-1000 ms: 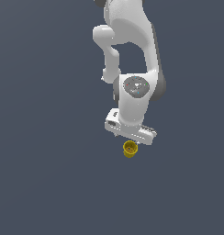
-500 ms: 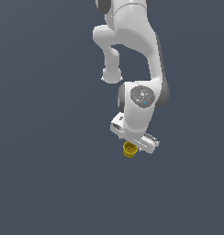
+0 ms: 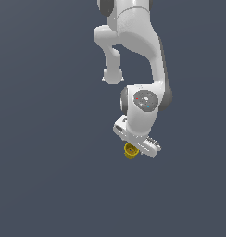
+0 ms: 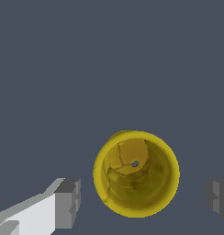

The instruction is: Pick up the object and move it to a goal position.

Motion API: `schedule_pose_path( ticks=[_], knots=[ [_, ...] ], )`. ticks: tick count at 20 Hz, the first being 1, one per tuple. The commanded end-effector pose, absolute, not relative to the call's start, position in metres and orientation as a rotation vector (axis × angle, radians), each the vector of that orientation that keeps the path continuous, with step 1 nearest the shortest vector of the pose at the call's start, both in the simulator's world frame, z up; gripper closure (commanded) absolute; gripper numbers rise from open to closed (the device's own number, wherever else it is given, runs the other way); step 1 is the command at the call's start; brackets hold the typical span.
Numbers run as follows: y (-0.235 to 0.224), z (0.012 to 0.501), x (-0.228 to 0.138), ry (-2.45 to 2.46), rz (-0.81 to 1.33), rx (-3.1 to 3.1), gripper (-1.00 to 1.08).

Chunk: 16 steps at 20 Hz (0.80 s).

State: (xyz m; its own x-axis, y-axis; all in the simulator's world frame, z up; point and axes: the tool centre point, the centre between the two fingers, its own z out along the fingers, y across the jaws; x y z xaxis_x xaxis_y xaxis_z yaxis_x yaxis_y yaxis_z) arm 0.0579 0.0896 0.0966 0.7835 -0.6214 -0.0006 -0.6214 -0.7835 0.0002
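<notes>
Wrist view: the jaws stand spread wide, one grey finger [image 4: 68, 203] at 8 o'clock of the cup [image 4: 136, 179] and the other at 4 o'clock, cut by the frame edge. Clear floor shows between each finger and the cup's rim, so neither pad touches it. The gripper [image 4: 143, 199] is centred close to the cup, with the cup lying between the fingers. The cup is yellow, round and hollow; its mouth faces the camera, and its darker, mottled inside ends in a paler bottom with a small dark spot near the middle. A white link runs out from the first finger toward 8 o'clock.

Exterior view: the gripper [image 3: 136, 149] hangs at the foot of the arm [image 3: 140, 106], its white body tilted so that it slopes down toward 4 o'clock. The cup [image 3: 130, 151] sits just under this body, at 7 o'clock of it, partly covered by it; only the open top and part of the yellow wall show. Whether the cup rests on the floor [image 3: 45, 176] cannot be told from this view. Above the gripper, at 12 o'clock, is a round wrist joint with small red and blue marks; from there the white arm rises and bends over toward 11 o'clock, leaving the frame at the top. The floor is a flat, dark grey-blue surface all around.
</notes>
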Motion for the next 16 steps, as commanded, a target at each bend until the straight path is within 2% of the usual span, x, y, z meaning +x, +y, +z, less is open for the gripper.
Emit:
schedule_pose_path(
  ticks=[1, 16],
  knots=[
    [0.089, 0.096, 0.058, 1.034, 0.001, -2.966, -0.92],
    [0.089, 0.046, 0.058, 1.041, 0.0, -2.964, -0.92]
  ],
)
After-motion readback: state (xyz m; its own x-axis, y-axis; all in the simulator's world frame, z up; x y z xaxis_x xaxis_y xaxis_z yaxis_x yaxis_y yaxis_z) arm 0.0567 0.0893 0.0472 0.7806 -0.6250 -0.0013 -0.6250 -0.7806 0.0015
